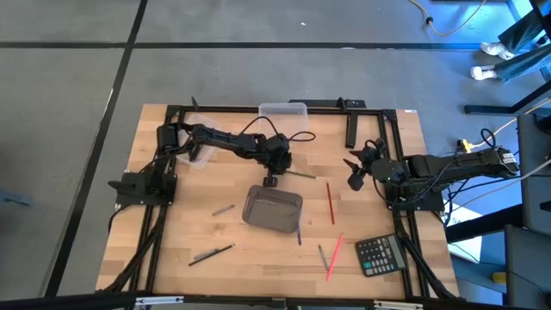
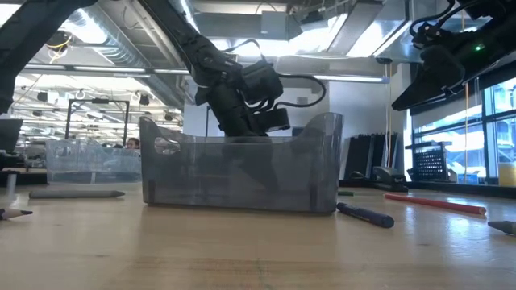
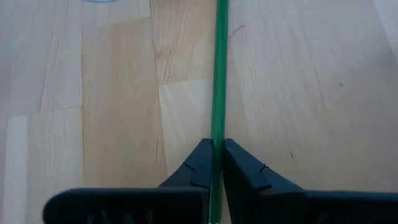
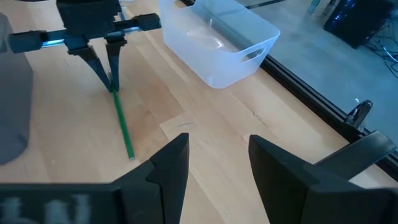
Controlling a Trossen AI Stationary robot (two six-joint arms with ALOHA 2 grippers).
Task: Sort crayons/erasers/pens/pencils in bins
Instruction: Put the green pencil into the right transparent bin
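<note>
left clear bin (image 1: 196, 153): sits at table's left edge beside my left arm base, partly hidden under the arm; contents I can't tell.
loose sticks left (image 1: 212, 252): dark one near the front edge, grey one (image 1: 223, 208) just left of the grey bin; both unsorted, well apart from any bin.
left gripper (image 1: 270, 180): mine, fingers (image 3: 239, 171) pinched tight on the green pencil (image 3: 218, 81), gripping its near end so the long part sticks out ahead, roughly level over the wood.
green pencil place: just behind the grey bin (image 1: 273, 209), not over it yet; I judge the grip is for carrying it to a bin.
back clear bin (image 4: 217, 42): at table's far edge, looks empty, near the pencil too, so which bin I can't say.
middle sticks: dark pen (image 2: 364, 214) just right of grey bin, red pencil (image 1: 331, 202) farther right, more (image 1: 332, 256) by the calculator (image 1: 380, 255).
right gripper (image 4: 217, 163): mine, fingers partly open, holding nothing, waiting over the table's right side facing the left gripper.
</note>
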